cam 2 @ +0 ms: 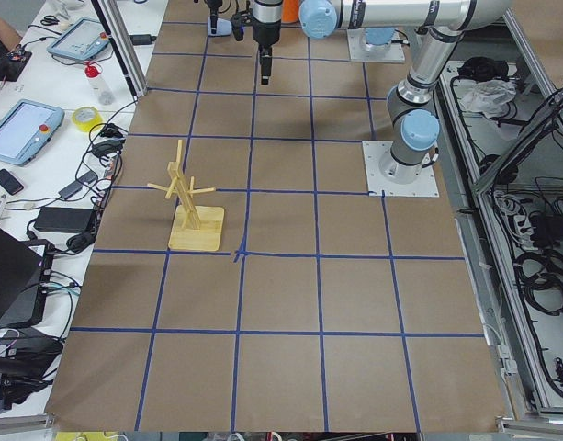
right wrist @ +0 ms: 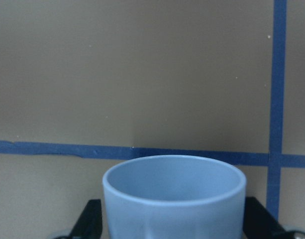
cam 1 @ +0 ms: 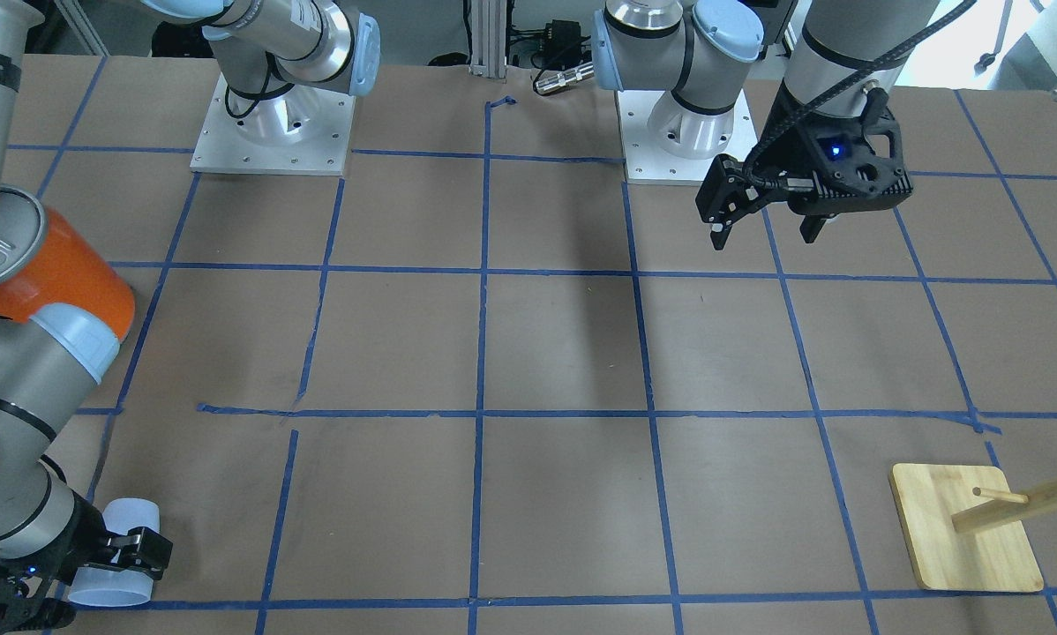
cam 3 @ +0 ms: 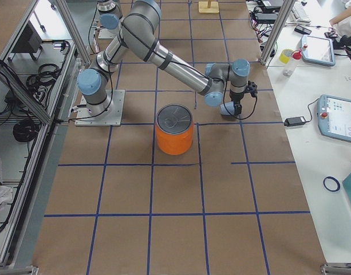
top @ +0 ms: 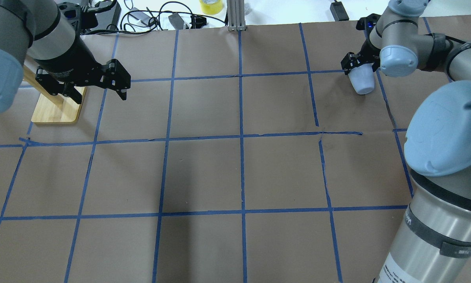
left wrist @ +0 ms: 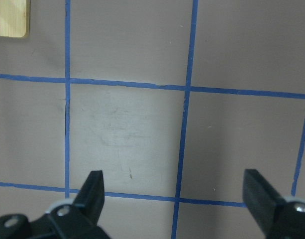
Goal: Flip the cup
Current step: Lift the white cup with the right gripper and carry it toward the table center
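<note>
The cup is a small pale blue-white tumbler. My right gripper is open around it at the far right of the table. The cup is not held, and its open mouth faces the right wrist view, between the two black fingers. In the front view the cup shows at the bottom left, with its wide rim nearest that camera. I cannot tell whether it touches the table. My left gripper is open and empty above the table at the far left; the left wrist view shows only paper between its fingers.
A big orange can with a silver lid stands upright near the right arm's elbow. A wooden peg stand on a square base sits beside my left gripper. The table is brown paper with a blue tape grid.
</note>
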`<state>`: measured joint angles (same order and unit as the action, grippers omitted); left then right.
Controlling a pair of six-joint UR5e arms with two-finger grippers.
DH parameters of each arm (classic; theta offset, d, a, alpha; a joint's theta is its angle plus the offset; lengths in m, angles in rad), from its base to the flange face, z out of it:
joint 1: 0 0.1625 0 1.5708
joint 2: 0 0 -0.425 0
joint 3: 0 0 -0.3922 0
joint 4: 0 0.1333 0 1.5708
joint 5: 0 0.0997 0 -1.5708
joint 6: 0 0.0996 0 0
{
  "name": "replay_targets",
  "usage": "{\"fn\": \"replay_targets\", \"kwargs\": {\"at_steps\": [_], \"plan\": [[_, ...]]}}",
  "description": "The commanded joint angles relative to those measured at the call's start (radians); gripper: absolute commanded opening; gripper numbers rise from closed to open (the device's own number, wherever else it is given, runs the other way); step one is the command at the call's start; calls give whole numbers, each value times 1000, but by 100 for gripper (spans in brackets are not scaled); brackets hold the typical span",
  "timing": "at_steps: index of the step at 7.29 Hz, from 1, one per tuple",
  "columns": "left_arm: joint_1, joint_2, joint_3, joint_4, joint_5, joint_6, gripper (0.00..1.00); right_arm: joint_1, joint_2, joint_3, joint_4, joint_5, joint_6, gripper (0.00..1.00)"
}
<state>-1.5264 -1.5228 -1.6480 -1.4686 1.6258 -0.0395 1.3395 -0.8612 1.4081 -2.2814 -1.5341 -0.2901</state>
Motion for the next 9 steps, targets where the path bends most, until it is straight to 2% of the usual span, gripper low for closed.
{"fn": "replay_targets", "kwargs": {"at_steps": [1,4,7,8,9], "plan": [[3,0,-4,8,2,0,100,0,16,-3,-30,0,-24,99],[5,-3,-4,13,0,0,100,0,19,-8,-43,2,-49,98],[5,-7,-3,17,0,0,100,0,10,6,-36,3,-54,65],[5,-7,-3,36,2,0,100,7,-4,6,-30,14,-55,57],[5,-2,-6,33,9,0,100,24,-57,9,6,15,-58,56]]}}
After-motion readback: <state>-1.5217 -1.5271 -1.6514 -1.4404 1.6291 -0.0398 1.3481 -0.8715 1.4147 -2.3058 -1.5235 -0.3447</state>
